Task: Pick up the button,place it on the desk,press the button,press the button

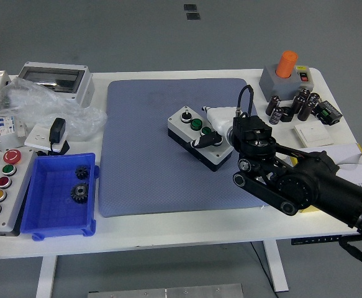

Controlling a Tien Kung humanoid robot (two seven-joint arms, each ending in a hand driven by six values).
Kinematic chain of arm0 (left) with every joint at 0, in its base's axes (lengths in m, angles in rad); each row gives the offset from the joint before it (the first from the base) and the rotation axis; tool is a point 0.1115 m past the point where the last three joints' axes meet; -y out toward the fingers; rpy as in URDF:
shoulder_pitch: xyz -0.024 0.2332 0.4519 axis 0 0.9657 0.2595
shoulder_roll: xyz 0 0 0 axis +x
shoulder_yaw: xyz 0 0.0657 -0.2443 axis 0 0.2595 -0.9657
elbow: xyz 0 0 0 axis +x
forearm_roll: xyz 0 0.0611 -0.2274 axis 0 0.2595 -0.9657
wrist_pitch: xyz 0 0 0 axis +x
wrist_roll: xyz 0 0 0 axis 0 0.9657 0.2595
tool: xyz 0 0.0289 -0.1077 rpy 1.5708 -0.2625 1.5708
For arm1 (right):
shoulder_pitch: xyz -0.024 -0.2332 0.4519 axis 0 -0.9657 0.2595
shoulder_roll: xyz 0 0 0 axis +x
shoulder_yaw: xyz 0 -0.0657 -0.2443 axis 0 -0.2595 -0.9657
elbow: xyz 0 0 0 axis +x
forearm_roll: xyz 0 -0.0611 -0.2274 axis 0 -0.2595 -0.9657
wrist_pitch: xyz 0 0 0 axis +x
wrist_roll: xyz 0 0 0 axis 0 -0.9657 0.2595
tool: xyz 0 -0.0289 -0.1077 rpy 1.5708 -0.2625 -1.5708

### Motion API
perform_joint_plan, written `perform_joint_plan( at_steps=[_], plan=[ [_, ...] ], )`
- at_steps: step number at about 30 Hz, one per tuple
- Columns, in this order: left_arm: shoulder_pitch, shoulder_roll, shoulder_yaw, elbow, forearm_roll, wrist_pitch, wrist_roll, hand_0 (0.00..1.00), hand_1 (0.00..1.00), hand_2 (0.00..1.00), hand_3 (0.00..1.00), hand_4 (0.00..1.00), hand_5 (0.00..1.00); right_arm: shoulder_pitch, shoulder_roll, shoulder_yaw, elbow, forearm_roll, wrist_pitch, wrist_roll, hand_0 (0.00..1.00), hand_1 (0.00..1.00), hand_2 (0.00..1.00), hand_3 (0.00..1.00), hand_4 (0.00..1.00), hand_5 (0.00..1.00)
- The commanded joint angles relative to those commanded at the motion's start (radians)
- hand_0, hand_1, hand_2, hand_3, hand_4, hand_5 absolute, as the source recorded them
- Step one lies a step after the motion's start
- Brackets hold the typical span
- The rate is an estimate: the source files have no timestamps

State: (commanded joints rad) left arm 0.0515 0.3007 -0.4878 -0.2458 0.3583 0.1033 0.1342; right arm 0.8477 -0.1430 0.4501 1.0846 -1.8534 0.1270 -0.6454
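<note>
The button box, white on top with a black base, lies at an angle on the blue mat right of centre. Its top shows a black button and green buttons. My right hand reaches in from the right and is closed around the box's right end. One black finger lies across the top there and white finger parts sit at the far side. The box's right end is partly hidden by the hand. The left arm is out of view.
A blue bin with two gears and a panel of coloured buttons sit at front left. A grey enclosure, plastic bag and adapter are at back left. A grey box with an orange cylinder, capacitors and a white switch are at back right.
</note>
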Motion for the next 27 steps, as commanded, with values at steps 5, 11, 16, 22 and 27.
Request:
perform_joint_plan(
  at_steps=[5, 11, 16, 22, 27],
  plan=[
    [0.0, 0.0, 0.002, 0.0, -0.001, 0.0, 0.0, 0.625, 0.66, 0.626, 0.675, 0.713, 0.333, 0.001, 0.004, -0.015, -0.006, -0.001, -0.004, 0.0, 0.391, 0.671, 0.78, 0.961, 0.946, 0.483],
    [0.0, 0.001, 0.003, 0.001, -0.003, 0.0, 0.0, 0.626, 0.66, 0.626, 0.674, 0.711, 0.331, 0.001, 0.007, -0.03, -0.01, -0.018, -0.031, 0.0, 0.333, 0.629, 0.723, 0.833, 0.878, 0.382],
    [-0.003, 0.0, 0.003, 0.0, -0.001, 0.0, 0.0, 0.625, 0.66, 0.625, 0.673, 0.71, 0.331, 0.003, 0.008, -0.04, -0.009, -0.034, -0.054, 0.0, 0.292, 0.6, 0.656, 0.696, 0.833, 0.349],
    [-0.003, 0.0, 0.003, 0.0, -0.001, 0.0, 0.0, 0.625, 0.66, 0.625, 0.673, 0.71, 0.33, 0.003, 0.01, -0.057, -0.011, -0.04, -0.072, 0.0, 0.231, 0.522, 0.537, 0.563, 0.628, 0.296],
    [-0.002, 0.0, 0.004, 0.0, -0.001, 0.0, 0.0, 0.625, 0.66, 0.625, 0.673, 0.71, 0.331, 0.001, 0.011, -0.069, -0.015, -0.038, -0.088, 0.0, 0.248, 0.495, 0.499, 0.528, 0.535, 0.224]
  ],
)
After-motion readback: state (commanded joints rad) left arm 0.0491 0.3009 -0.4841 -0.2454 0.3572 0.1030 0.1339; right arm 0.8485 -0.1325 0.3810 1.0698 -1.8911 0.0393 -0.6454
